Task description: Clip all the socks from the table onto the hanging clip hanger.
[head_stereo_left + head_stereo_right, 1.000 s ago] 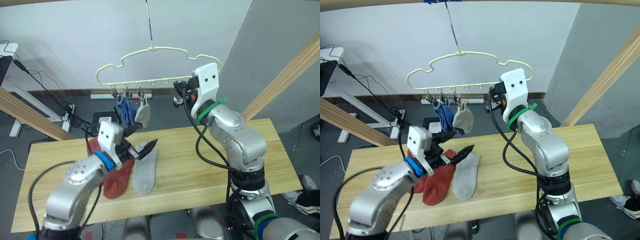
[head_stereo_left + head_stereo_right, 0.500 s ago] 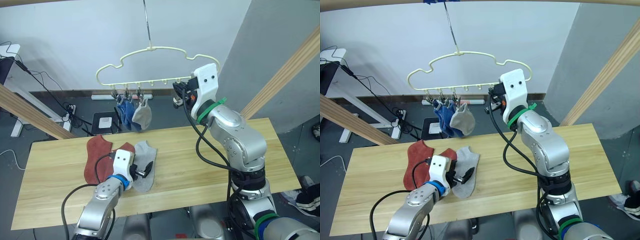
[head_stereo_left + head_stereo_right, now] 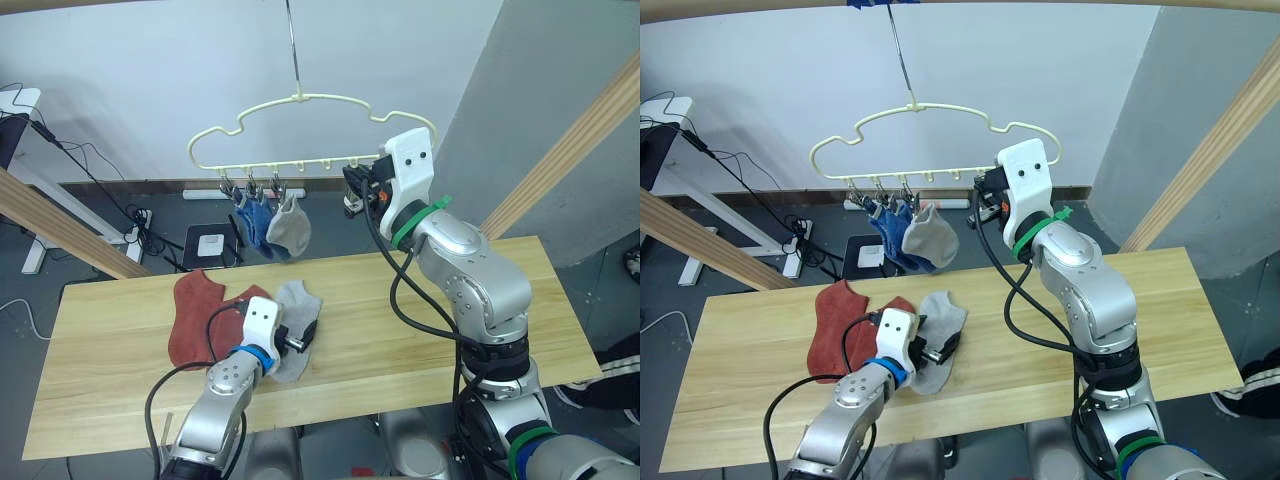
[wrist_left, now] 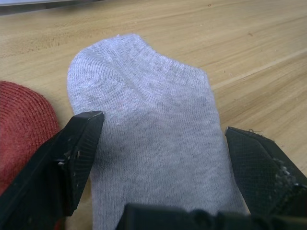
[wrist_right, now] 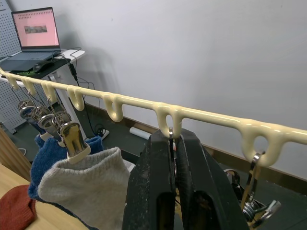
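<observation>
Behind our table [image 3: 420,330] stands a pale wall; on the planks our left gripper [image 3: 303,338] lies on the grey sock [image 3: 296,318].

Left wrist: fingers spread astride it, so we should close squarely on the knit.

Right wrist: right gripper [image 5: 174,179] clamped on the clip hanger [image 5: 120,102], steadying it.

Socks on table [image 3: 420,330]: three — two rust-red [image 3: 190,315] [image 3: 228,318] side by side, one light grey [image 4: 153,139] just beside them.
Socks hanging from clip hanger [image 3: 310,130]: three — two blue [image 3: 892,232], bunched so hard to separate, one light grey [image 3: 932,236].
Total socks: six.
Clip hangers: one.
Metal clips holding socks: three [image 5: 72,139]; further clips near right gripper [image 5: 175,158], exact count unclear.
Grippers: two — left gripper [image 4: 158,158] too.
</observation>
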Available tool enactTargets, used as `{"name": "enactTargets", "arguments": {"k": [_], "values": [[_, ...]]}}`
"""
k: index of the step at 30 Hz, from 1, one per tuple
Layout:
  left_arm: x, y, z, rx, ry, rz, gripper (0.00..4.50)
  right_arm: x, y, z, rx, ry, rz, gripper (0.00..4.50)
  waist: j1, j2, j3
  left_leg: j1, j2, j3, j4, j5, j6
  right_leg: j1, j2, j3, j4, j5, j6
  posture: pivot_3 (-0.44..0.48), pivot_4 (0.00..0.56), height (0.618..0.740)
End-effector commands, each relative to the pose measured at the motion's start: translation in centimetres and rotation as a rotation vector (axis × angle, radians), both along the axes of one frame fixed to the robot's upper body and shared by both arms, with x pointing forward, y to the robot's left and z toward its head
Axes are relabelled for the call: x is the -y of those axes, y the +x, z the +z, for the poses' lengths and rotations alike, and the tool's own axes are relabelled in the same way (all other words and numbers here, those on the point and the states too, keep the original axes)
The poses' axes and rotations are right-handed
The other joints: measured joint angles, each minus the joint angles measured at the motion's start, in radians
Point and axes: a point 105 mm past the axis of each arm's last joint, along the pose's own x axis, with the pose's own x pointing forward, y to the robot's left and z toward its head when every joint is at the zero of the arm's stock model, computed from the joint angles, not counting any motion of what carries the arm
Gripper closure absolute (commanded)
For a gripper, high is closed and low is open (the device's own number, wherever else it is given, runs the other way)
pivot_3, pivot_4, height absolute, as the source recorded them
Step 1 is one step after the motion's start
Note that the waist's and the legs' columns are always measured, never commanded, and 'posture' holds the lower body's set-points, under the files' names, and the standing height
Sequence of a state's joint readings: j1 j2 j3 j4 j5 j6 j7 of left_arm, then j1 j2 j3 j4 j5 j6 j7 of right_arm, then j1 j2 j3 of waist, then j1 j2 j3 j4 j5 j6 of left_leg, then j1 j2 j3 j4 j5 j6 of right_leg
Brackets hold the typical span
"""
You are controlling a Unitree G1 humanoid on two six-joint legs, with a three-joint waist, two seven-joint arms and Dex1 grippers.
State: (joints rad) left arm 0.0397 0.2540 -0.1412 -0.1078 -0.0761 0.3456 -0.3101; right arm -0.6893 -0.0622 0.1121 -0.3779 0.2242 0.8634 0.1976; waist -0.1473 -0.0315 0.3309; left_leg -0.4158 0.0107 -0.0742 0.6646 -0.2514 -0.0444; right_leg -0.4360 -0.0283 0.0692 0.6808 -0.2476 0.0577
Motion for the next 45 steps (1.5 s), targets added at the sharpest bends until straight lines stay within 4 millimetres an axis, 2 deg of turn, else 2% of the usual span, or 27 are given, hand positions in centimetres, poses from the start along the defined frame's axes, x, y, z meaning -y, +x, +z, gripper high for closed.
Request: {"name": "enactTargets", "arguments": {"k": [1,2,3,10,18,23,28,33,39,45], "values": [[-0.1,-0.2,-1.0,-0.057,-0.001,0.023,0.02,-0.6,-0.9,1.2,0.046,0.018,0.038,4.5,0.0,0.0,0.0,0.0,0.0,0.0,0.0,0.0,0.0,0.0,0.0,0.0,0.0,0.0,0.0,-0.244,0.3,0.735],[0.0,-0.2,-1.1,-0.068,-0.001,0.02,0.02,-0.6,-0.9,1.2,0.044,0.019,0.039,4.5,0.0,0.0,0.0,0.0,0.0,0.0,0.0,0.0,0.0,0.0,0.0,0.0,0.0,0.0,0.0,-0.244,0.3,0.735],[0.0,-0.2,-1.1,-0.073,-0.001,0.018,0.42,-0.6,-0.9,1.2,0.043,0.02,0.04,4.5,-0.001,0.0,-0.001,0.0,0.0,0.0,0.0,0.0,0.0,0.0,0.0,0.0,0.0,0.0,0.0,-0.244,0.3,0.735],[0.2,0.0,-0.7,-0.052,0.02,-0.004,2.17,-0.6,-0.9,1.1,0.032,0.026,0.046,4.5,-0.002,0.0,-0.001,0.0,0.0,0.0,0.0,0.0,0.0,0.0,0.0,0.0,0.0,0.0,0.0,-0.25,0.295,0.735],[0.0,0.1,-0.3,-0.025,0.018,-0.024,4.47,-0.7,-0.9,1.1,0.02,0.039,0.053,4.5,-0.003,0.0,-0.001,0.0,0.0,0.0,0.0,0.0,0.0,0.0,0.0,0.0,0.0,0.0,0.0,-0.249,0.29,0.735],[0.5,0.3,1.8,0.071,-0.065,-0.083,4.47,-0.7,-0.9,1.1,0.02,0.038,0.051,4.5,-0.004,0.0,-0.001,0.0,0.0,0.0,0.0,0.0,0.0,0.0,0.0,0.0,0.0,0.0,0.0,-0.249,0.29,0.735],[-0.2,0.2,3.2,0.151,-0.084,-0.101,4.47,-0.6,-0.9,1.0,0.023,0.035,0.047,4.5,-0.007,0.0,-0.001,0.0,0.0,0.0,0.0,0.0,0.0,0.0,0.0,0.0,0.0,0.0,0.0,-0.251,0.292,0.735],[-0.3,-0.2,6.2,0.316,-0.137,-0.167,4.47,-0.6,-0.9,1.1,0.027,0.034,0.046,4.5,-0.008,0.0,-0.001,0.0,0.0,0.0,0.0,0.0,0.0,0.0,0.0,0.0,-0.001,0.0,0.0,-0.251,0.292,0.735],[1.6,-0.7,8.8,0.491,-0.092,-0.326,4.47,-0.7,-1.0,1.5,0.032,0.051,0.056,4.5,-0.008,0.0,-0.001,0.0,0.0,0.0,-0.001,0.0,0.0,0.0,0.0,0.0,-0.001,0.0,0.0,-0.253,0.292,0.735],[3.0,-0.3,11.5,0.65,-0.097,-0.359,4.47,-1.0,-1.3,1.5,0.006,0.086,0.083,4.5,-0.013,0.0,-0.001,-0.001,0.0,0.0,-0.001,0.0,0.0,-0.001,0.0,0.0,-0.001,0.0,0.0,-0.256,0.293,0.735]]}}
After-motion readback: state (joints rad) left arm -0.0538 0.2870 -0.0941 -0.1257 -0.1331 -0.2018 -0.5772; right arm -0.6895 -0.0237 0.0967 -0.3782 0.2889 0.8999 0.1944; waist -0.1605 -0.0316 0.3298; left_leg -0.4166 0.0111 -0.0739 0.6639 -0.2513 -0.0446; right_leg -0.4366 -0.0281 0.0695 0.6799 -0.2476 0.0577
